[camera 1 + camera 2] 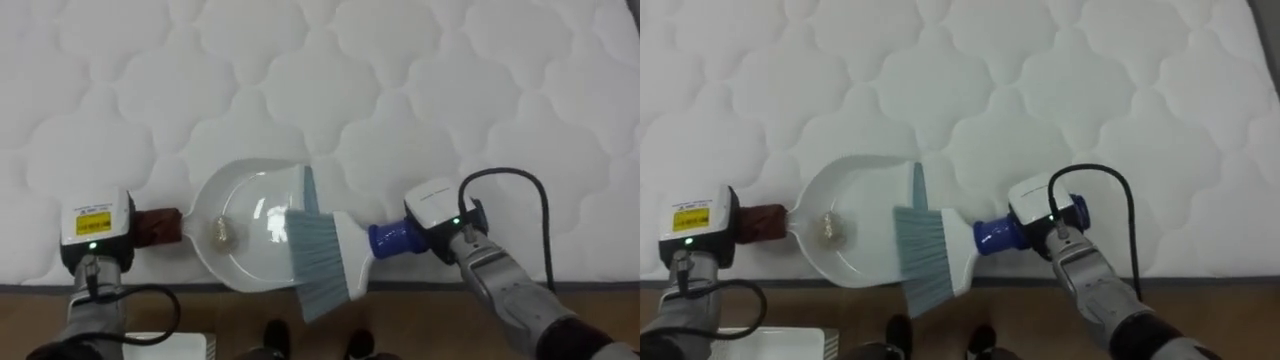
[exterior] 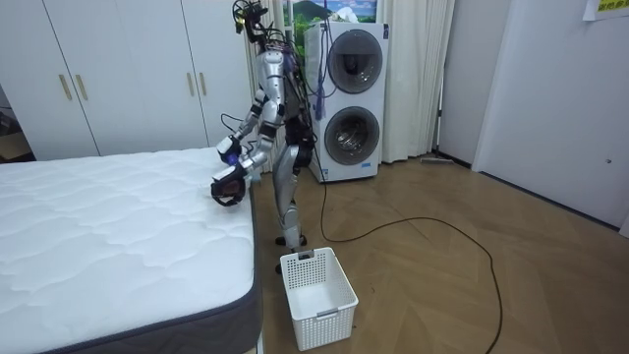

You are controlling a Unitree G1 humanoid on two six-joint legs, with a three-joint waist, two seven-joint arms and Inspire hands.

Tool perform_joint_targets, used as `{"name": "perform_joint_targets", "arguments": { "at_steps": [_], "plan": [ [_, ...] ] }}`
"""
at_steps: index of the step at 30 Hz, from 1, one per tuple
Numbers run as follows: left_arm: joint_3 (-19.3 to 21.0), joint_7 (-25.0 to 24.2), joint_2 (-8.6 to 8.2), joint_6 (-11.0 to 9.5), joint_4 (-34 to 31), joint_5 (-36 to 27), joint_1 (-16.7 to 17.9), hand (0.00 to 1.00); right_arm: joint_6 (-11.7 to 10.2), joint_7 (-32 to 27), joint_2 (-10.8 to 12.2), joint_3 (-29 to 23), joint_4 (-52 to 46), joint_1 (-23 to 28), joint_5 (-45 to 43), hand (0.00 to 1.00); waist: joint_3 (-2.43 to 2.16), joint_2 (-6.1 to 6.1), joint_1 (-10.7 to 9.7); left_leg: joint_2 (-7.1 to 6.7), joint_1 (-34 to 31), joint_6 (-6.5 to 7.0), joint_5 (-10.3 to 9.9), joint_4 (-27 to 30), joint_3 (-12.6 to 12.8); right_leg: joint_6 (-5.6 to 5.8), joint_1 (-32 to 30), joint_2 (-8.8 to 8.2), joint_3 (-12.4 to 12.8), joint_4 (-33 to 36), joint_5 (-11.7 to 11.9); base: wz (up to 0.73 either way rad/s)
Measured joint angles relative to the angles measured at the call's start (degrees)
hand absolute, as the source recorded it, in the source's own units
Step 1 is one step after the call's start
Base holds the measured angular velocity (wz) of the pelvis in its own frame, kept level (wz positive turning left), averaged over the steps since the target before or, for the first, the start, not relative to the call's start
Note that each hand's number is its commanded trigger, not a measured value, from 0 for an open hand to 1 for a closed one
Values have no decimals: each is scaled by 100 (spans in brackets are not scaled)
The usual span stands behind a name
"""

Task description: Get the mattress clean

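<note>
Lower centre: I see my left hand (image 1: 95, 228) gripping the dustpan (image 1: 250, 212) handle and my right hand (image 1: 440, 210) clamping the brush (image 1: 318, 250) handle. Debris (image 1: 222, 233) sits in the pan at the bed (image 1: 400, 80) edge.

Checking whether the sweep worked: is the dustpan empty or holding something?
Not empty: a small crumpled scrap lies inside the white dustpan, near its handle end, beside the brush bristles.

Silver-grey arms, black cables, white green-lit box on left hand (image 1: 95, 225) and right hand (image 1: 440, 210)
</note>
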Motion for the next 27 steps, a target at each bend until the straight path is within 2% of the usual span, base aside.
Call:
{"name": "perform_joint_targets", "arguments": {
  "at_steps": [4, 10, 12, 14, 15, 16, 20, 21, 23, 24, 27],
  "plan": [
    [3, 85, 8, 2, 32, 88, 22, 100, -24, -258, -149, -65, 93, 1, -173, 100, 1, -7, 47, 3, 129, 8, -12, 0, -2, 5, 127, 2, 1, -13, -4, 0],
    [146, 92, 7, -3, -31, 407, 135, 100, -40, -610, -161, -460, 162, 165, -660, 100, -3, -12, 119, -13, 491, 4, -14, -115, -4, 37, 475, 28, 48, -124, -29, 0],
    [283, 119, 7, 6, -252, 457, 254, 100, -46, -777, -164, -658, 155, 266, -659, 98, -15, -26, 128, -35, 640, -3, -11, -212, -6, 58, 597, 42, 86, -185, -37, -4],
    [408, 158, 8, 0, -481, 516, 341, 100, -63, -912, -165, -788, 160, 306, -593, 78, -22, -35, 142, -37, 715, -3, -11, -203, -7, 64, 685, 45, 81, -215, -33, 0],
    [472, 232, 1, -10, -569, 613, 396, 100, -87, -1004, -165, -895, 164, 350, -518, 7, -25, -36, 139, -35, 810, -3, -13, -242, -11, 76, 792, 61, 74, -285, -19, 0],
    [499, 272, 1, -25, -594, 631, 419, 100, -88, -1048, -165, -943, 163, 374, -491, 0, -25, -35, 138, -31, 871, -3, -13, -274, -14, 81, 864, 81, 71, -335, -5, 0],
    [939, 390, -76, -9, -1055, 738, 821, 100, -89, -1301, -157, -1630, -65, 815, 110, 0, -95, 9, 134, -34, 1321, -9, -13, -558, -27, 144, 1373, 205, 101, -761, 85, -1],
    [1013, 421, -130, -9, -1081, 731, 986, 100, -90, -1302, -144, -1792, -101, 978, 412, 0, -167, 39, 132, -39, 1492, -9, -13, -666, -21, 167, 1565, 217, 103, -896, 123, -4],
    [1164, 417, -215, 16, -1150, 728, 1246, 100, -68, -1294, -68, -2134, -182, 1267, 725, 0, -266, 69, 84, -59, 1743, -9, -13, -832, -12, 203, 1816, 233, 97, -1063, 143, 3],
    [1329, 412, -302, 51, -1257, 734, 1400, 100, -21, -1288, 34, -2405, -307, 1478, 899, 0, -284, 100, 60, -65, 1906, -11, -14, -912, -26, 229, 2014, 296, 104, -1210, 160, 6],
    [1609, 412, -478, 106, -1522, 715, 1661, 100, -27, -1289, 220, -2761, -573, 1734, 1771, 0, -299, 144, -5, -85, 2269, -17, -11, -1148, -17, 248, 2333, 310, 120, -1356, 167, 0]
  ]
}}
